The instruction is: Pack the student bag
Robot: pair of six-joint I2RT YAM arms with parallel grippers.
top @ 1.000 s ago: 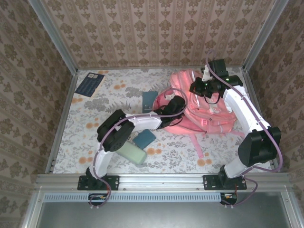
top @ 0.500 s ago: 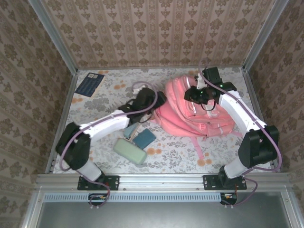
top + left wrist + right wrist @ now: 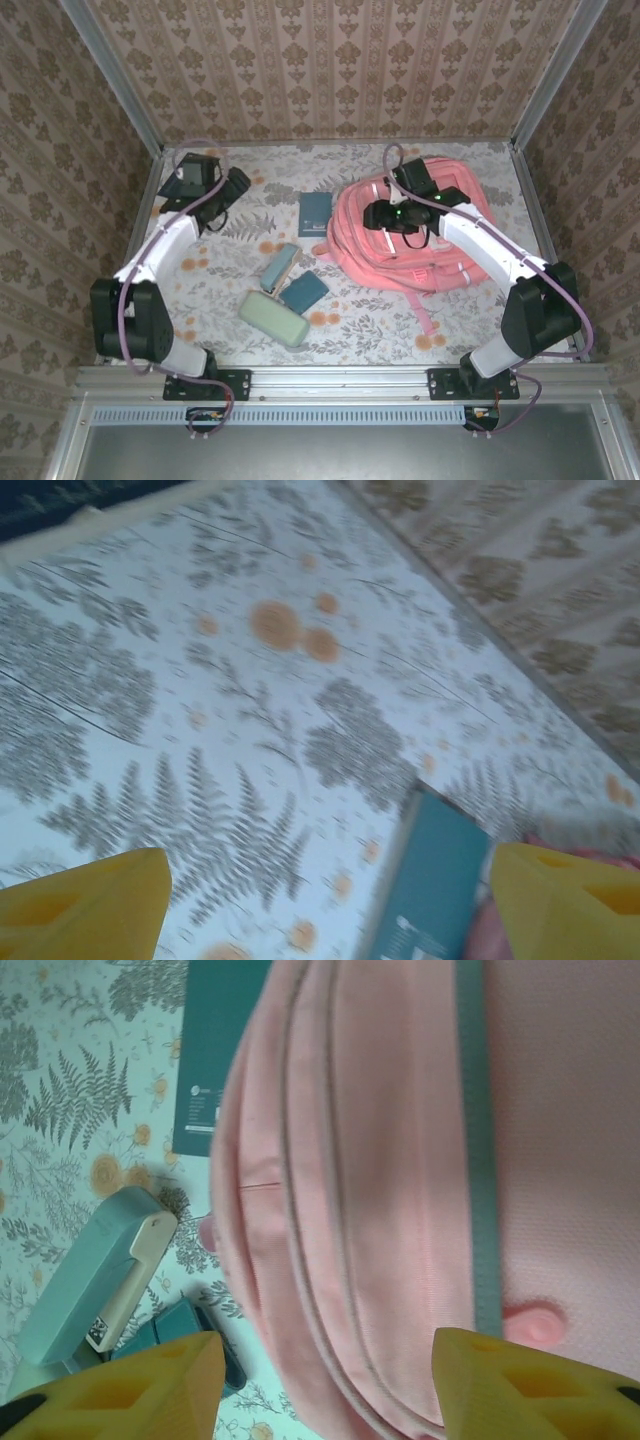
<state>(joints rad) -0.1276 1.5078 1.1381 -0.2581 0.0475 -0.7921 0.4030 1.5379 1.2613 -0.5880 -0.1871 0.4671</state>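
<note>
- Since the earlier frames, your left gripper (image 3: 237, 184) has swung away from the student bag (image 3: 430, 245) to the far left of the table (image 3: 220, 335). Its fingers (image 3: 85, 900) stand wide apart with nothing between them.
- Your right gripper (image 3: 376, 215) has come left and nearer, from the bag's far edge to over its left half. Its fingers (image 3: 540, 1385) are apart above the pink fabric; whether they touch it cannot be told.
- The bag lies at the right of the table, flatter than before.
- The teal book (image 3: 315, 212), earlier partly under the left arm, is uncovered just left of the bag.
- The dark blue booklet (image 3: 60, 495) shows as a strip cut off by the frame's top edge.
- The left wrist view is blurred, so print on the book is unreadable.
- The dark teal item (image 3: 170, 1335) is partly hidden behind the right gripper's finger.
- The pale green pencil case (image 3: 273, 319) lies near the table's front edge, left of the middle.
</note>
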